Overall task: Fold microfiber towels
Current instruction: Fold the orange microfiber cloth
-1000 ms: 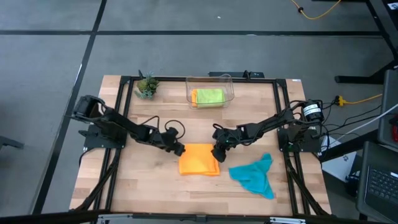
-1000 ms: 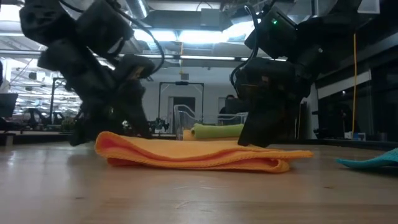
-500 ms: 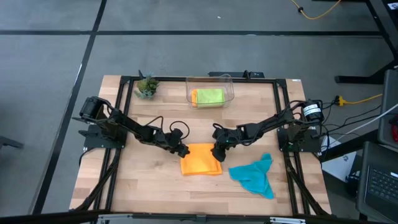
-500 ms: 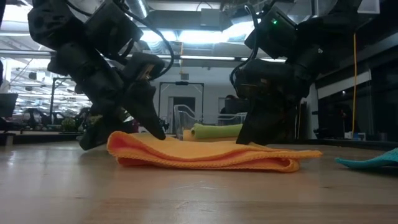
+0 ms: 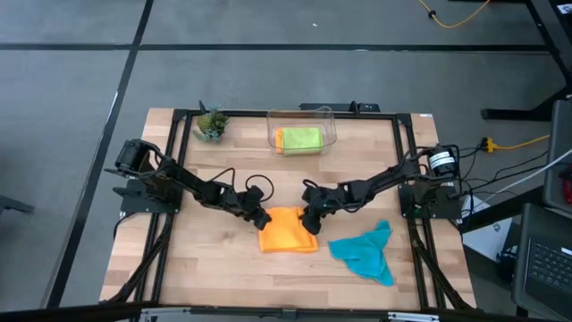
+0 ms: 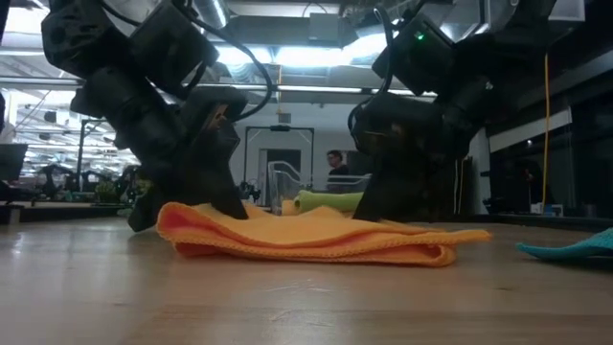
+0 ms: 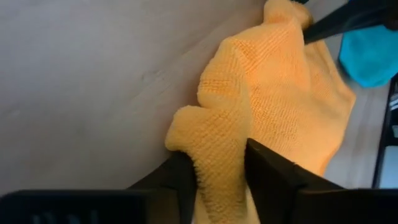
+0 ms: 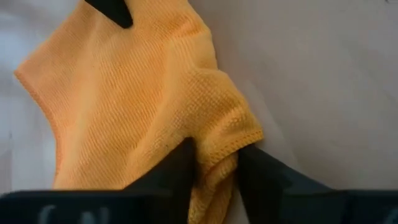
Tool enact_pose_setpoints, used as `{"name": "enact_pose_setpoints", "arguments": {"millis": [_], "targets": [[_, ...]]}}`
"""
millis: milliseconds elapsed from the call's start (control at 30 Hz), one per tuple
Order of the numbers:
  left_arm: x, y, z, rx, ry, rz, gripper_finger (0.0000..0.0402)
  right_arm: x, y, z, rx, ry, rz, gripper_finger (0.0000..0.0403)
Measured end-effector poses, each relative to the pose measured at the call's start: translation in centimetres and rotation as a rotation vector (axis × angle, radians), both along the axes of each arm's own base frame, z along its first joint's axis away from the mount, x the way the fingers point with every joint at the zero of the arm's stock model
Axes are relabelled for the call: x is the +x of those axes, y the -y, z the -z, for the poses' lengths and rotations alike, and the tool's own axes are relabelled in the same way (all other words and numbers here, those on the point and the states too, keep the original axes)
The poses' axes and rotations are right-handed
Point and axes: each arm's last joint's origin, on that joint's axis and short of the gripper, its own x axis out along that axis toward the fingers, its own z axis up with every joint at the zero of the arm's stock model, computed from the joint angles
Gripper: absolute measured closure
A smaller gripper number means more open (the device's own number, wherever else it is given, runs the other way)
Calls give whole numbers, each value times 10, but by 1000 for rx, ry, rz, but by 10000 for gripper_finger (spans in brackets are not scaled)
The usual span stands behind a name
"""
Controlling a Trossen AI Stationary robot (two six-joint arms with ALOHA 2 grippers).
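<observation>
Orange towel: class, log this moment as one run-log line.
orange towel: folded, mid-table | left tool: pinching far-left corner | right tool: pinching far-right corner | teal towel: unfolded

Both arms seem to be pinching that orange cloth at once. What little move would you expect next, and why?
Probably both lift their far corners slightly and carry them toward the near edge. The left gripper and right gripper each pinch a far corner of the orange towel, which lies folded, so another fold seems likely. The teal towel still lies crumpled nearby.
</observation>
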Motion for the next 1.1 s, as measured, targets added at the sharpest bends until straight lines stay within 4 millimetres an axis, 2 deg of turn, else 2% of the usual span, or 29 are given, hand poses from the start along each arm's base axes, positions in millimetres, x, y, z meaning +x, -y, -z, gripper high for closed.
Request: {"name": "enact_pose_setpoints", "arguments": {"millis": [167,233,467,600,700,933,1100], "targets": [[-2,-1,2,54,-15,31,369,-1,1,0,-11,-6,5,370],[-2,1,2,95,-10,30,391,-1,1,-1,-32,1,-4,388],[-4,7,-4,162,17,61,399,-1,0,-11,-83,44,-35,396],[-7,8,-12,294,34,110,401,7,-1,-19,-141,85,-89,397],[-9,10,-24,426,73,155,401,10,-2,-23,-204,84,-106,397],[-16,8,-43,608,89,139,401,20,-8,-37,-405,89,-98,397],[-21,6,-50,632,78,122,401,24,-12,-45,-496,85,-84,397]]}}
